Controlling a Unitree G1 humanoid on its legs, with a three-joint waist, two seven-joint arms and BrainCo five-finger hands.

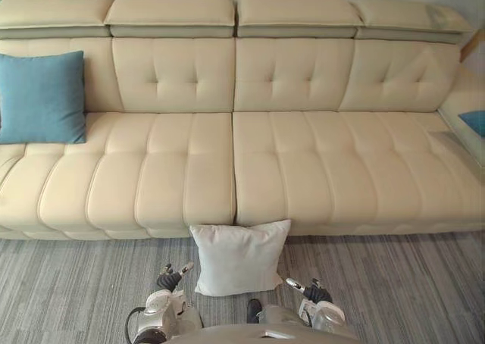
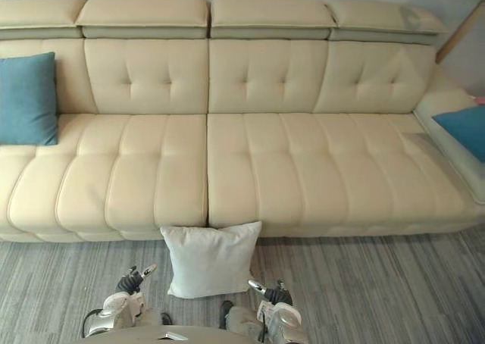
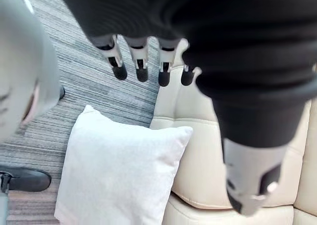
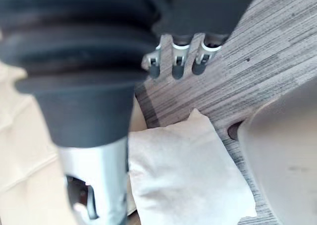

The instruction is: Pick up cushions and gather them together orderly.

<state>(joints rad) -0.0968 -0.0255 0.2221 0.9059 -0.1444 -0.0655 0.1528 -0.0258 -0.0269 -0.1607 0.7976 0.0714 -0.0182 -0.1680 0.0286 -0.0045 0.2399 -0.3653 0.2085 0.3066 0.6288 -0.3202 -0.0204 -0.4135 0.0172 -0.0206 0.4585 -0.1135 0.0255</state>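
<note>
Left hand (image 1: 173, 277) and right hand (image 1: 309, 289) empty, the white cushion (image 1: 239, 258) set between them.

The fingers (image 3: 141, 70) of the left hand and the fingers (image 4: 177, 66) of the right hand are stretched out straight and hold nothing. The white cushion lies just ahead of and inward from both sets of fingertips. It stands on its lower edge on the grey carpet (image 1: 394, 283), its top edge leaning against the front of the cream sofa (image 1: 303, 170) and its broad face turned to the robot. Neither hand looks clearly nearer, so a grasp from both sides seems apt. A blue cushion (image 1: 42, 96) stands on the sofa's left end, well apart, and another blue cushion (image 2: 464, 129) lies at its right end.
</note>
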